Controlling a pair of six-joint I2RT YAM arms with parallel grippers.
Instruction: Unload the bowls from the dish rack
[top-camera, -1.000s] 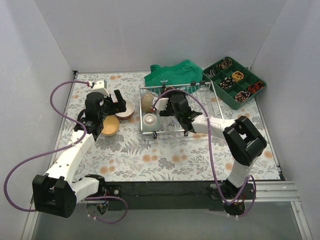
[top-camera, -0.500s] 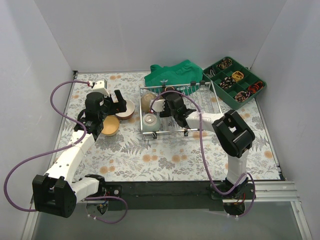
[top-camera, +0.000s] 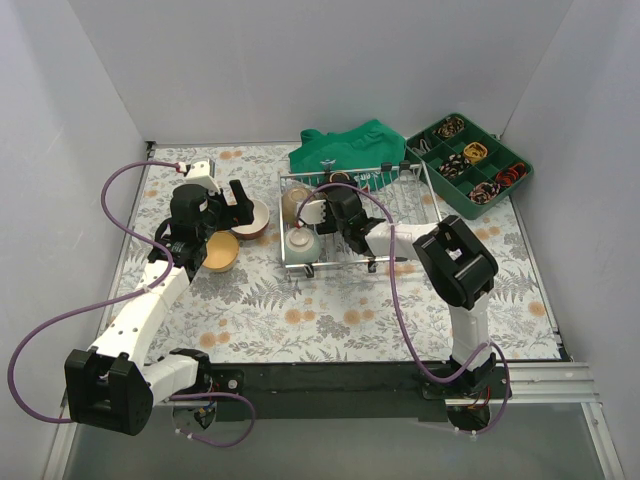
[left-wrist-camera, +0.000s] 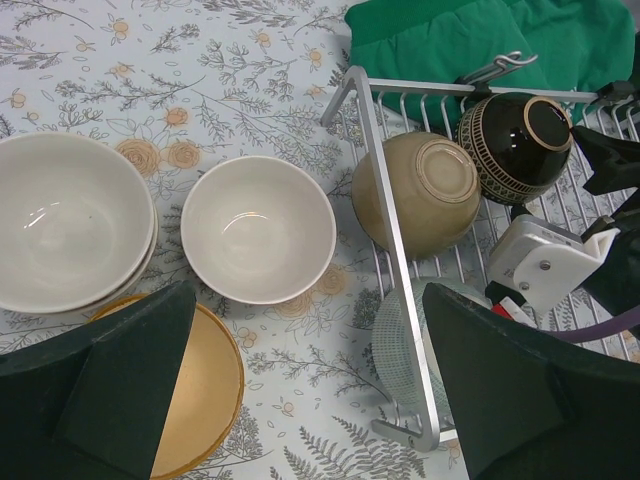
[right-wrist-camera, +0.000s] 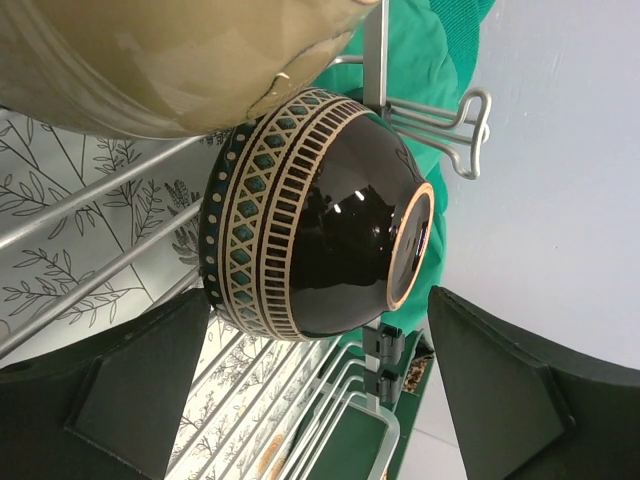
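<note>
- Since three bowls sit in the rectangular silver wire dish rack (top-camera: 408, 205), toward the back of the table by a green cloth (top-camera: 345, 150), I'd guess unloading is only partway done.
- My right gripper (right-wrist-camera: 325, 390) is spread wide with nothing in it, low inside the rack.
- My left gripper (left-wrist-camera: 320, 390) is wide open and empty too, above the plain white bowls (left-wrist-camera: 258, 228) on the table left of the rack.
- Right one's aimed at the glossy black bowl with a patterned band (right-wrist-camera: 310, 220), upside down beside a tan ceramic bowl (left-wrist-camera: 420, 195).
- Next move, I reckon: fingers around that black bowl, squeeze, lift clear of the wires.
</note>
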